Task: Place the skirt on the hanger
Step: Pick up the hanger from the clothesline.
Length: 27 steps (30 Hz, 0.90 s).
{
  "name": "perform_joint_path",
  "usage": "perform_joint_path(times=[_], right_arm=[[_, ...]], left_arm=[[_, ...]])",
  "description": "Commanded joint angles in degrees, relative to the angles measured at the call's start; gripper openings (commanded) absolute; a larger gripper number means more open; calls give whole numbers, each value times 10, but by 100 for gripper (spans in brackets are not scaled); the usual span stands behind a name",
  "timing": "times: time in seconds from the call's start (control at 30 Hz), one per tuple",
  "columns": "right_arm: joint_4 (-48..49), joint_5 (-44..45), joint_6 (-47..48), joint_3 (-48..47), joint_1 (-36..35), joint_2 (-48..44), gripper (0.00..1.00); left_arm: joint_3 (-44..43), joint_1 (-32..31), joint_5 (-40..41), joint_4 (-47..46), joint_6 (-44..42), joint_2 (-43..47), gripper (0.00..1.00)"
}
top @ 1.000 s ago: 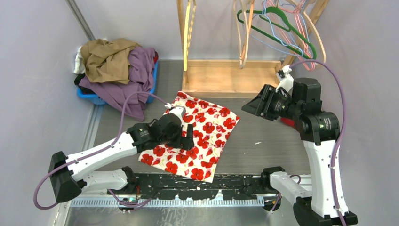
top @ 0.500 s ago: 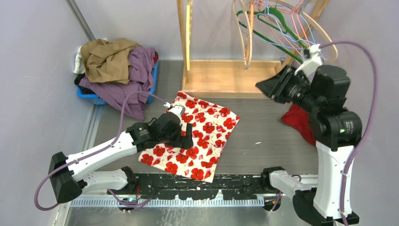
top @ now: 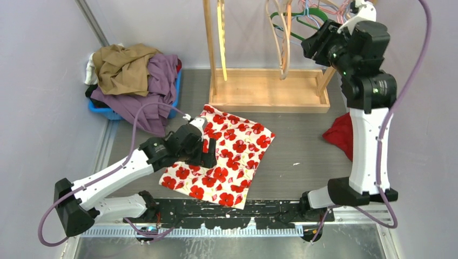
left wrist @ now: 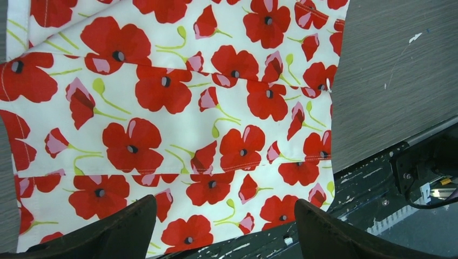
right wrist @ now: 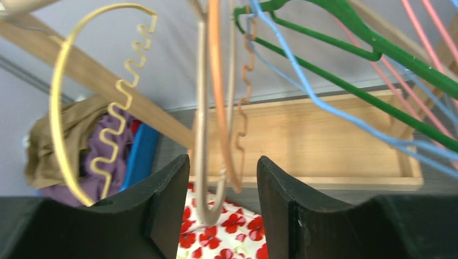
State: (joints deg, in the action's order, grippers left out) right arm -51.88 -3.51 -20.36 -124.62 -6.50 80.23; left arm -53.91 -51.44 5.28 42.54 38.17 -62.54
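While the skirt (top: 243, 145), white with red poppies, lies spread flat on the bench (top: 302, 156) in front of the wooden rack (top: 270, 89), the left gripper (left wrist: 226, 204) is over its left part. Both fingers are spread wide and nothing is between them. In the left wrist view the fabric beneath is smooth, one edge reaching the near border of the bench. The right gripper (right wrist: 222, 162) is high among the hangers at the top of the rack. Its jaws stand partly apart, and the lower curve of a tan hanger (right wrist: 202, 135) hangs beyond the fingertips, with no contact visible on either finger. A green hanger (right wrist: 399, 53) slants across to the right of it. A blue basket (top: 108, 113) heaped with clothes (top: 129, 70) sits at the far left. A red cloth (top: 340, 135) lies on the bench beside the right arm.
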Motion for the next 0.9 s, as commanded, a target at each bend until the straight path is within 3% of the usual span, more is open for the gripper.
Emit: perform_joint_path(times=[0.0, 0.4, 0.87], right_arm=[[64, 59, 76, -23, 10, 19, 55], [142, 72, 157, 6, 20, 13, 58], [129, 75, 183, -20, 71, 90, 53]], left_arm=[[-39, 16, -12, 21, -25, 15, 96], [-52, 42, -35, 21, -45, -7, 95], [-61, 53, -44, 27, -55, -20, 95]])
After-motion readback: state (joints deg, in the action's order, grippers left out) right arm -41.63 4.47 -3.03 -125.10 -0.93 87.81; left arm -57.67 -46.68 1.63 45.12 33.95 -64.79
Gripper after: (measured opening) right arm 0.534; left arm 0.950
